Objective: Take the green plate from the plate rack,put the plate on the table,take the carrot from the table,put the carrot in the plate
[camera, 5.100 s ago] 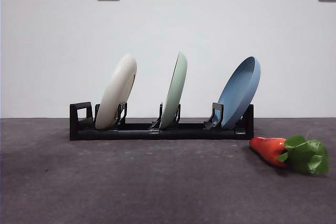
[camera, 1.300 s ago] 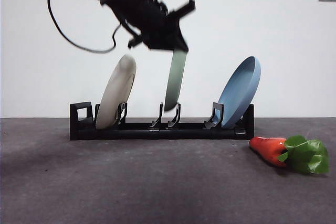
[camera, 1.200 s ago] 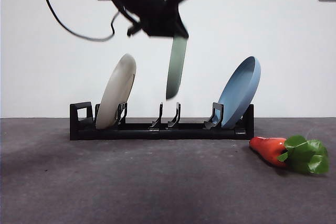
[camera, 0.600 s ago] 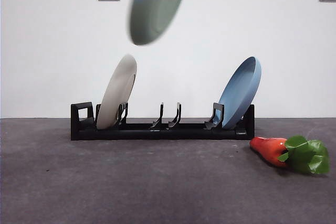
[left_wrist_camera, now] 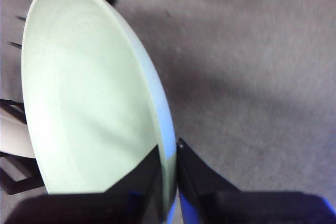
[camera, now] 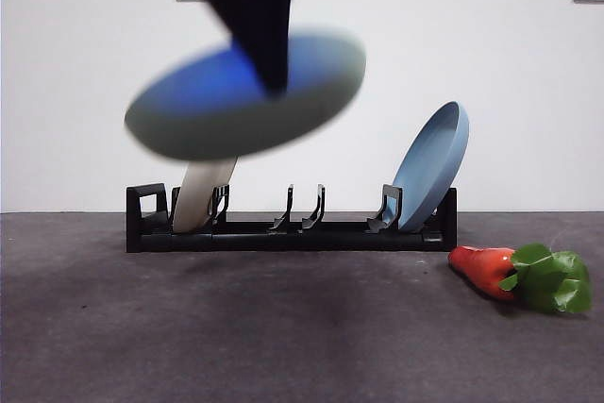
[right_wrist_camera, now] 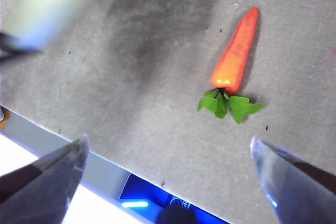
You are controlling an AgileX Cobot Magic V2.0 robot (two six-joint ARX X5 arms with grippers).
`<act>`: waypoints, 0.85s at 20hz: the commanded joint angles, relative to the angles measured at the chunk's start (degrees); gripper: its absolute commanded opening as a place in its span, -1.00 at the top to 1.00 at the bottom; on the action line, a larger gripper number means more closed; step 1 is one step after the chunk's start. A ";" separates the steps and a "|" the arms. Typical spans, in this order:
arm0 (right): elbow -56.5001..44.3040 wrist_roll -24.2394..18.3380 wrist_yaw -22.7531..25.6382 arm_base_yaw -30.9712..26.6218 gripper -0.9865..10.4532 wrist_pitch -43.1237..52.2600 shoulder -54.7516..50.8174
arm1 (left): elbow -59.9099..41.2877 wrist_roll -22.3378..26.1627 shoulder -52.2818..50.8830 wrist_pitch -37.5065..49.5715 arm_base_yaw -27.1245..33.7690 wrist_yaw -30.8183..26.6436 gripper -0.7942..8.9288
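**Lowering the green plate to the table**

You are carrying the green plate (camera: 247, 93) in the left gripper (left_wrist_camera: 169, 192), whose jaws are clamped on the plate's rim, one on each face. In the front view the plate is hanging tilted in the air above and in front of the plate rack (camera: 291, 222), clear of its prongs, and it is blurred there, so its exact tilt is hard to judge. The cream-white plate (camera: 200, 197) and the blue plate (camera: 429, 168) are standing in their slots toward the table's far edge.

To set it down well, aim for the bare stretch of the table (camera: 283, 327) in front of the rack, toward the near edge. Level the plate with its hollow side up as you are descending, let the free rim touch first, then lay it flat before loosening the jaws. Keep it apart from the rack and from the carrot (right_wrist_camera: 234, 61), which is lying toward the right edge.

The right gripper (right_wrist_camera: 168, 153) is waiting with jaws spread wide, holding nothing, above the carrot. Leave room between plate and carrot for its approach.
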 commanded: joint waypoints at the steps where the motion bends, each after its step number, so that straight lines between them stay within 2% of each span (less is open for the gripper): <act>1: 0.17 0.50 0.11 0.09 -0.32 0.22 0.02 | -6.64 4.61 1.18 7.78 -1.40 -2.51 0.85; 4: 0.17 0.50 0.11 0.07 -0.32 0.26 0.02 | -12.11 7.08 4.07 14.99 -1.62 -2.69 0.85; 8: 0.17 0.50 0.11 0.09 -0.32 0.31 0.02 | -13.14 9.70 10.84 19.74 -1.62 -2.69 0.85; 15: 0.17 0.50 0.11 0.09 -0.32 0.31 0.02 | -13.14 9.14 17.97 24.52 -1.40 -1.44 0.84; 16: 0.17 0.50 0.13 0.09 -0.32 0.31 0.02 | -13.14 8.72 17.97 24.30 -1.40 0.09 0.82; 17: 0.17 0.50 0.13 0.07 -0.32 0.31 0.02 | -13.14 8.59 17.97 24.33 -1.40 2.14 0.67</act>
